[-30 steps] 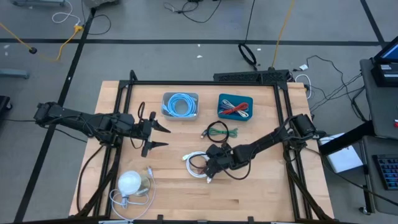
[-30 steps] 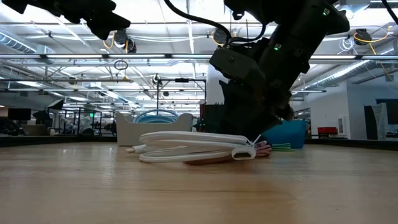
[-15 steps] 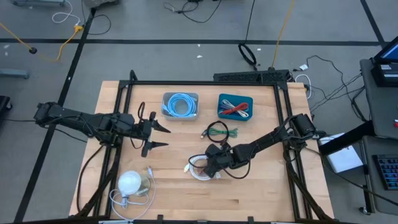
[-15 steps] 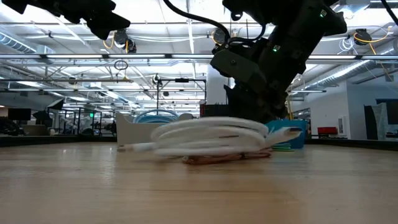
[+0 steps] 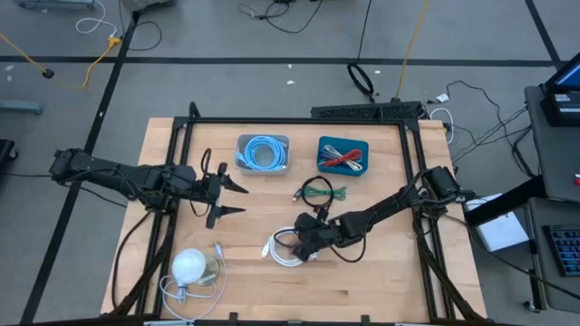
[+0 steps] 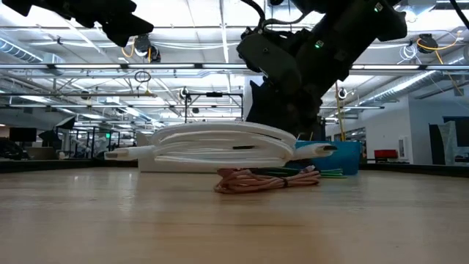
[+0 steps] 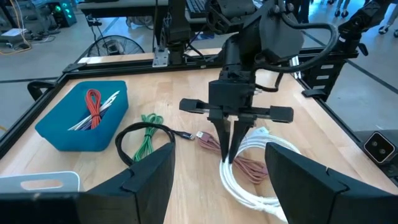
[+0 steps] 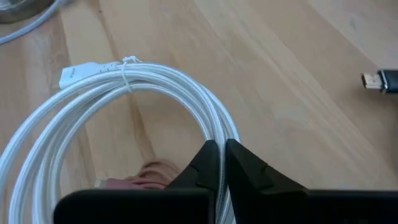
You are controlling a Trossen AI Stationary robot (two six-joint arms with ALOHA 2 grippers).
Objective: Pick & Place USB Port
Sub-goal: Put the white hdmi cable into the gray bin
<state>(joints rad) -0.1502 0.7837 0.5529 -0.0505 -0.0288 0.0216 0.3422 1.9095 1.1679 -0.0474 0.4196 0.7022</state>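
Note:
A coiled white USB cable (image 5: 283, 249) hangs just above the table, with my right gripper (image 5: 306, 246) shut on it. In the low view the white coil (image 6: 212, 143) floats over a pink cable (image 6: 267, 180) that lies on the wood. My left gripper (image 5: 243, 200) stands open over the table's left middle, apart from the cables and with nothing between its fingers. The left wrist view shows the right gripper (image 7: 227, 155) pointing down into the white coil (image 7: 249, 183). My right gripper pinches several strands on one side of the white coil (image 8: 219, 132) between its two fingers (image 8: 205, 163). The fingers come from above, pointing down, and lie across the strands. The coil hangs roughly level and clear of the table; its tied plug end (image 8: 93, 71) is farthest from the fingers.
A white bin with a blue cable (image 5: 263, 154) and a blue bin with red and white cables (image 5: 343, 156) stand at the far side. A green and black cable (image 5: 319, 191) lies near them. A white round charger with its cord (image 5: 190, 265) sits near left.
My right gripper has shut on the white coil and risen a little, drifting toward the table's left edge. The coil lay on the wood a second ago and is now lifted clear and level. The pink cable beneath it has stayed on the table.

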